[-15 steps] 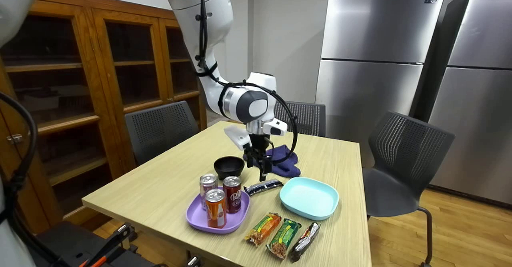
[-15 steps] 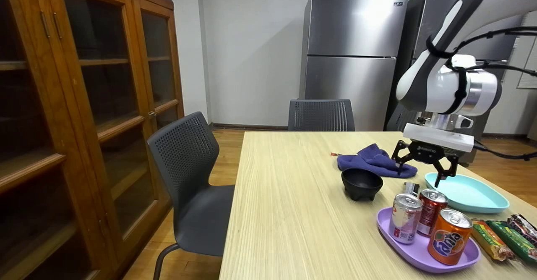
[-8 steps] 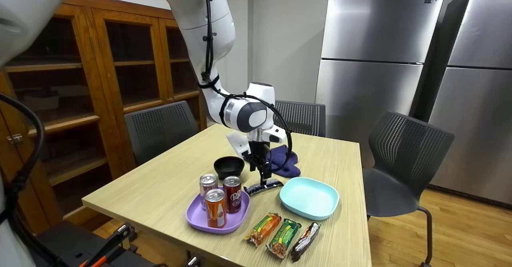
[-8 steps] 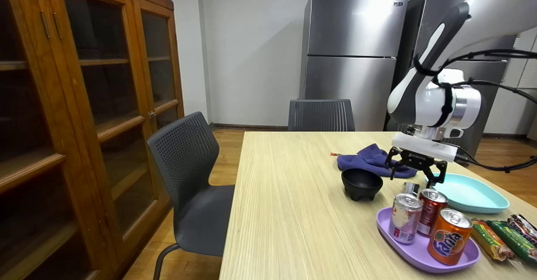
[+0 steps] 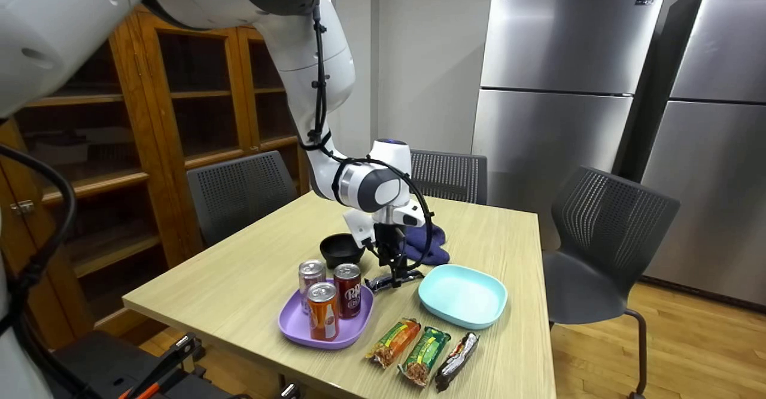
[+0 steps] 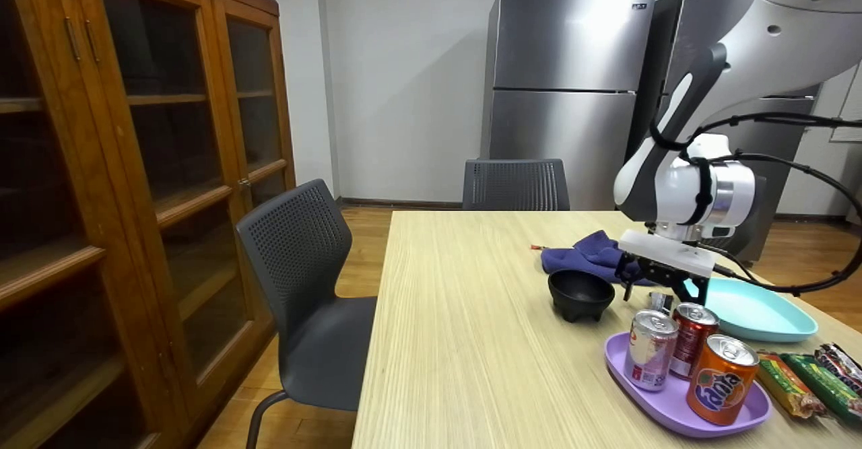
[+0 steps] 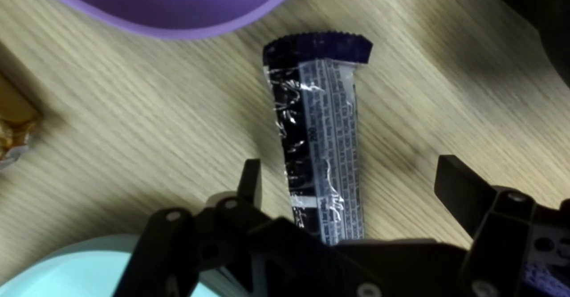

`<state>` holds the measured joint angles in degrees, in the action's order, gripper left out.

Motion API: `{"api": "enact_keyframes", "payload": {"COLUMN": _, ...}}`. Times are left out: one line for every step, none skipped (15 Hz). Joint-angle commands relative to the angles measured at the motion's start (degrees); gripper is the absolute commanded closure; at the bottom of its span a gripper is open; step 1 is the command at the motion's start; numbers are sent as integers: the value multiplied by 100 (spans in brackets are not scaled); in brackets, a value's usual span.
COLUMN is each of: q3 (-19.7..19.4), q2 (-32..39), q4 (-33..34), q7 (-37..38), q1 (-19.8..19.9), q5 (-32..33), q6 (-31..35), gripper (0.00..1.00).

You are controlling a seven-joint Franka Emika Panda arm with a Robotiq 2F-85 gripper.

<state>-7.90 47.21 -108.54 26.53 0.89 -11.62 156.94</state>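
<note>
Wrist view has the gripper (image 7: 349, 179) spread wide and empty, dark wrapped bar (image 7: 318, 141) mid-frame between its fingers (image 7: 251, 182) but nearer the frame-left one, so closing off-center could shove it sideways imo.

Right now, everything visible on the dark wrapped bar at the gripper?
The dark wrapped bar is long and narrow, in a glossy, crinkled, plastic-looking wrapper: black along one side, a grey panel of small print, a white band, and a purplish, serrated end flap. It lies on the tabletop between the purple tray and turquoise tray, its flap clear of the purple one. The gripper stands open, its fingers on either side, gaps showing to both. In the wrist view the gripper hides its other end.
</note>
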Motion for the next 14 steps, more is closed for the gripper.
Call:
{"api": "enact_keyframes", "payload": {"q3": -124, "q2": 250, "q4": 309, "q7": 205, "q1": -133, "q5": -108, "q6": -27, "gripper": 0}}
{"api": "enact_keyframes", "payload": {"q3": -133, "q2": 288, "q4": 351, "q7": 222, "q1": -137, "q5": -111, "q6": -34, "gripper": 0}}
{"api": "enact_keyframes", "payload": {"q3": -147, "q2": 320, "q4": 379, "q7": 233, "q1": -145, "q5": -105, "q6": -32, "gripper": 0}}
{"api": "enact_keyframes", "payload": {"q3": -129, "q2": 334, "q4": 401, "q7": 229, "q1": -124, "q5": -121, "q6": -29, "gripper": 25}}
{"api": "enact_keyframes", "payload": {"q3": -128, "q2": 343, "q4": 415, "q7": 232, "q1": -119, "q5": -128, "q6": -14, "gripper": 26}}
{"api": "enact_keyframes", "payload": {"q3": -134, "q2": 352, "q4": 426, "q7": 237, "q1": -121, "q5": -127, "q6": -13, "gripper": 34}}
{"api": "enact_keyframes", "payload": {"q3": -139, "q2": 337, "q4": 431, "q7": 234, "q1": -113, "q5": -128, "q6": -10, "gripper": 41}}
{"api": "enact_keyframes", "payload": {"q3": -139, "q2": 322, "q4": 430, "q7": 229, "q1": -109, "q5": -128, "q6": -11, "gripper": 50}}
{"api": "enact_keyframes", "payload": {"q3": -140, "q2": 297, "q4": 409, "q7": 221, "q1": -108, "q5": -128, "q6": 10, "gripper": 56}}
{"api": "enact_keyframes", "payload": {"q3": -140, "q2": 268, "q4": 390, "q7": 212, "q1": -107, "q5": -127, "q6": 20, "gripper": 64}}
{"api": "enact_keyframes", "payload": {"q3": -148, "q2": 246, "q4": 374, "q7": 213, "q1": -117, "q5": -122, "q6": 34, "gripper": 71}}
{"api": "enact_keyframes", "payload": {"q3": -147, "q2": 195, "q4": 332, "q7": 203, "q1": -120, "q5": -121, "q6": 61, "gripper": 80}}
{"api": "enact_keyframes", "payload": {"q3": -146, "q2": 151, "q4": 296, "q7": 193, "q1": -122, "q5": -122, "q6": 100, "gripper": 87}}
{"api": "enact_keyframes", "payload": {"q3": -140, "q2": 79, "q4": 235, "q7": 176, "q1": -121, "q5": -127, "q6": 156, "gripper": 95}}
